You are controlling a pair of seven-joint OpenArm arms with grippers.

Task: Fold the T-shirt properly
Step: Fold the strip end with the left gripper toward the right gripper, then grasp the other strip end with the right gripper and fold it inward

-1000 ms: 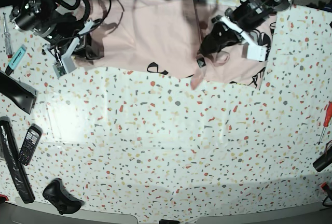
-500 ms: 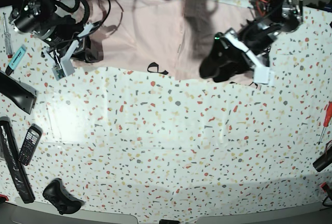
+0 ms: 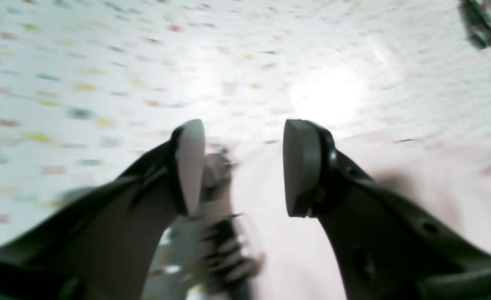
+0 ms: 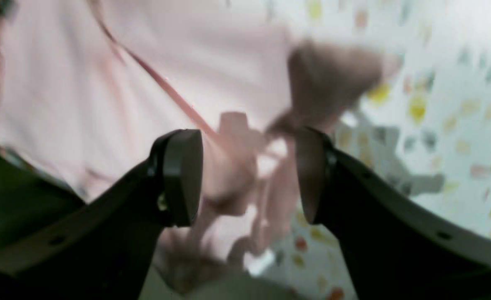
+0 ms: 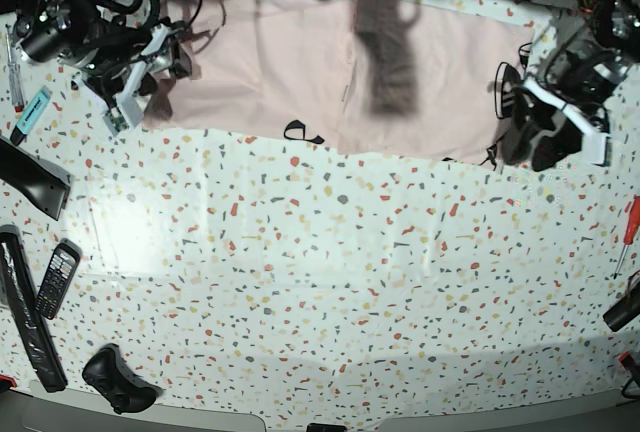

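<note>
Pink T-shirt [image 5: 300, 72] spread along the far edge of the speckled terrazzo table [image 5: 330, 282]

Both wrist views are blurred, and only fragments of black lettering [image 5: 298, 132] are seen at the soft, creased hem. The left gripper [image 3: 243, 166] is held open and empty over the cloth's edge; the right gripper [image 4: 247, 175] is open too, around bunched fabric not clearly pinched.

T-shirt [image 5: 300, 72] lettering mostly folded under
</note>
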